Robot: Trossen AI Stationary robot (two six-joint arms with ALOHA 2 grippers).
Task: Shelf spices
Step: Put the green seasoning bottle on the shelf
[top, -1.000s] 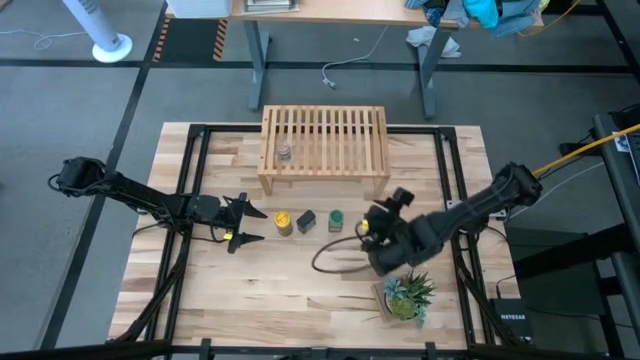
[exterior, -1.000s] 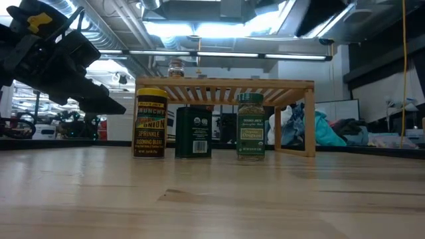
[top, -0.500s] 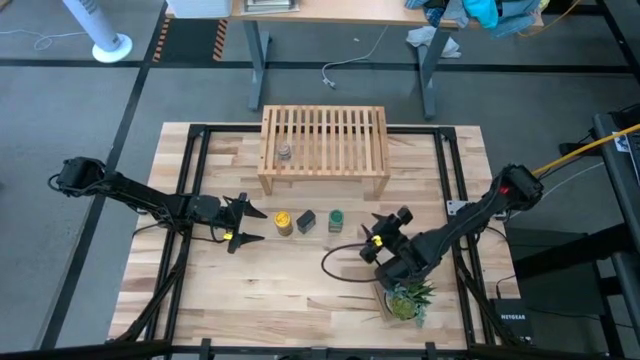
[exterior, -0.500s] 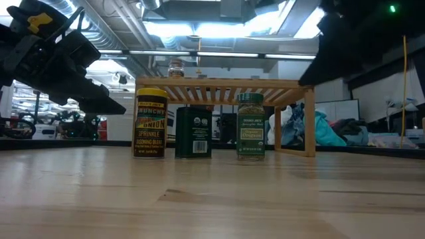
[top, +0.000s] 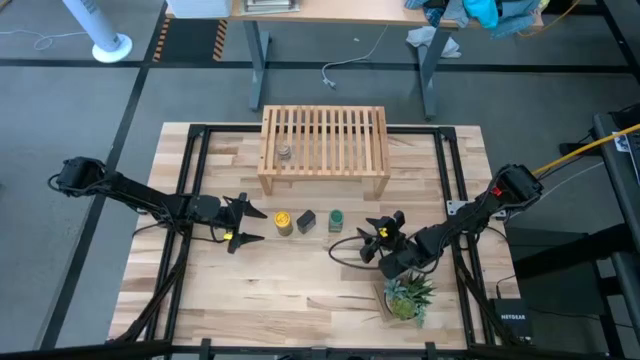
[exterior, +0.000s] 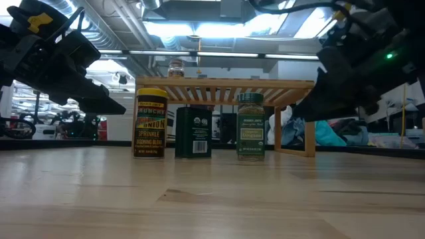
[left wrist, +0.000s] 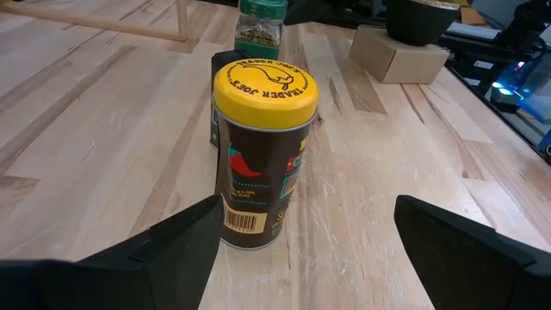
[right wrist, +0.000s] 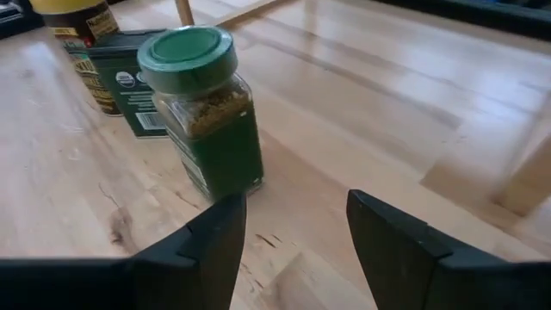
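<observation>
From above, I see my right pincer (top: 371, 240) has come down, turning, over the last second and now sits low at three o'clock of the green-lidded jar (top: 335, 220), fingers spread. My left pincer (top: 244, 225), also spread, has not budged at nine o'clock of the yellow-lidded jar (top: 283, 221). The black tin (top: 306, 221) stands between the two jars. The tiny clear jar (top: 284, 152) is already on the shelf (top: 325, 143); three spices remain on the bench (top: 280, 285).

At bench level, the right arm now fills the right side near the green-lidded jar, which stands untouched.

The left wrist camera shows the yellow-lidded jar centred ahead of my released fingers (left wrist: 176, 245).

The right wrist camera shows the green-lidded jar just ahead, slightly off-centre. I judge a grasp is coming next.
</observation>
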